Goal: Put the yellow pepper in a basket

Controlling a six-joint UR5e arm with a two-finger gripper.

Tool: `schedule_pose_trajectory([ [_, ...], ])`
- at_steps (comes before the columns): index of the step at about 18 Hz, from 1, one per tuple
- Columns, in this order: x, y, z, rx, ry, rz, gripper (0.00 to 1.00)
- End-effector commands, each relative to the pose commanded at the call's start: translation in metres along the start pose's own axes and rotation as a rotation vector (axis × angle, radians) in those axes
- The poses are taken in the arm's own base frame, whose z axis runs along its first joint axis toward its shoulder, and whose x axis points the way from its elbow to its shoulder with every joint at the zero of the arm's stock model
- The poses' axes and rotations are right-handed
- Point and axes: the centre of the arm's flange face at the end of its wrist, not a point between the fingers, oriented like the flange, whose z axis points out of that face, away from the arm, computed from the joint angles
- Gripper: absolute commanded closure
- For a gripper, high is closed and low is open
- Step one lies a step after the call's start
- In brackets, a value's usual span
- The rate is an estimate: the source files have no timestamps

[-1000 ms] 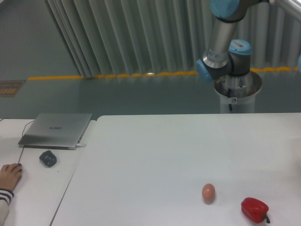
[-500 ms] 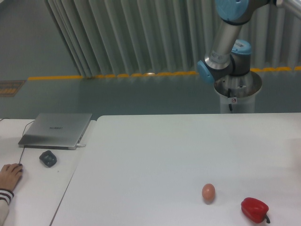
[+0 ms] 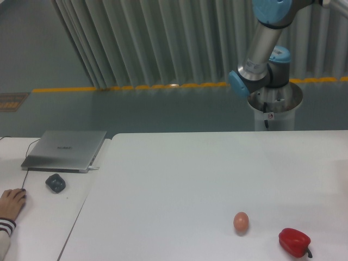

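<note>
White laminate covers the main table [image 3: 179, 179], which fills most of the view from the middle down to the lower edge. Near its front right part lies a tan-orange egg [image 3: 241, 222], standing on end, and just to the right of it, apart from it, a glossy red bell pepper [image 3: 294, 242] with a dark stem pointing toward the lower right. The yellow pepper does not show anywhere in the frame, and neither does a basket.

Behind the table's far edge stands the robot's pale round pedestal [image 3: 275, 107]. From it the UR5e arm [image 3: 261, 51], grey tube with light blue joint caps, rises and leans up to the right until it leaves the top of the picture. The gripper is out of view past the frame, so whether its fingers are spread or closed cannot be told.

To the left a second, narrower white desk [image 3: 49, 217] sits beside the main table, with a thin seam between them. On it rests a closed silver laptop [image 3: 65, 149], a dark grey mouse-like object [image 3: 55, 182] just in front of it, and a cable running down toward a person's hand [image 3: 11, 202] at the left edge, in a striped cuff.

Beyond lie a grey-green floor, a yellow line and ribbed grey curtains [image 3: 152, 41].
</note>
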Motion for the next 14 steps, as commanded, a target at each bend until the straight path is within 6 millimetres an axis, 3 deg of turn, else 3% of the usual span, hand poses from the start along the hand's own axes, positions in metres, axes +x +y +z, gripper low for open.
schedule_pose_trajectory([
  [8,-0.021,-0.074,-0.017,0.002,-0.015,-0.047,0.0],
  [14,-0.021,-0.133,-0.005,0.03,0.013,-0.06,0.0],
])
